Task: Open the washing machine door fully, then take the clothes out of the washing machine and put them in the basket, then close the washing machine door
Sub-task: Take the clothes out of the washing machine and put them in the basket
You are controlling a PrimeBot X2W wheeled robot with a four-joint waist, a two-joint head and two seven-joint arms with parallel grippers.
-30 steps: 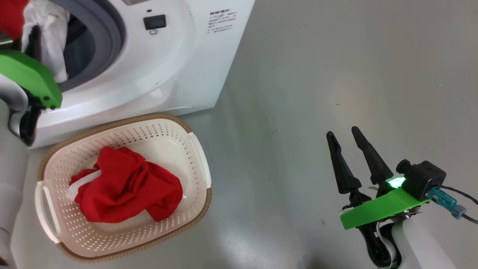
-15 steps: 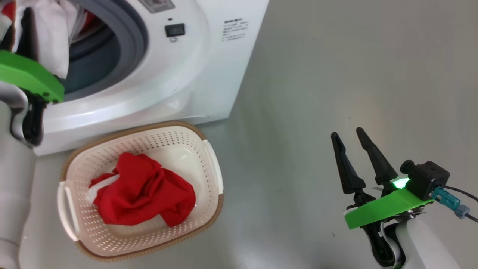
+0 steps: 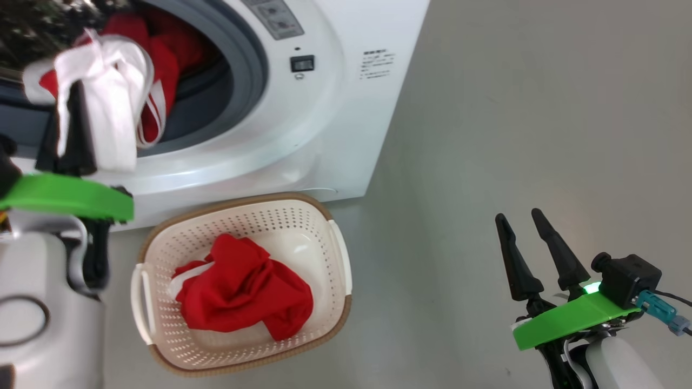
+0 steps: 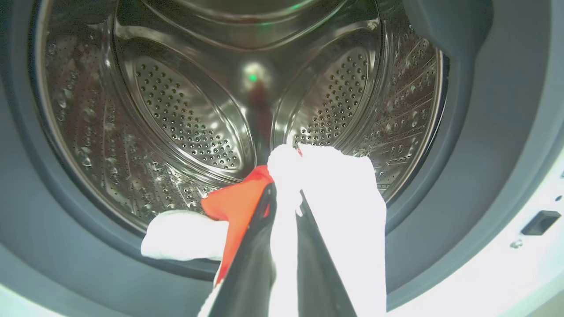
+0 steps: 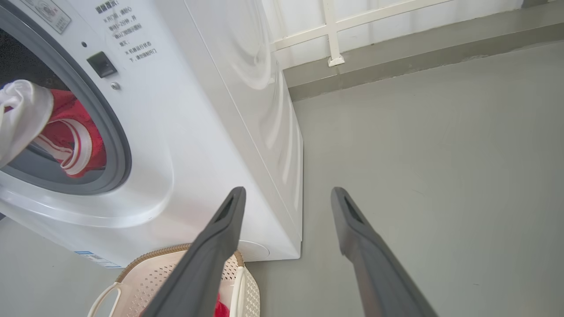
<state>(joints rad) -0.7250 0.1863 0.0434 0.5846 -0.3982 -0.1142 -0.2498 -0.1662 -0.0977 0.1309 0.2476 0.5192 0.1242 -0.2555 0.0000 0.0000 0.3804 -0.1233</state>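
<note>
left hand (image 4: 284, 198) clamps clothes (image 4: 335, 211); right hand (image 3: 527, 237) spread, empty

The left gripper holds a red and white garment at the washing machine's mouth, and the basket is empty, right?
Not empty: the head view shows a crumpled red garment in the basket. The left gripper does hold the red and white garment at the washing machine's mouth.
</note>
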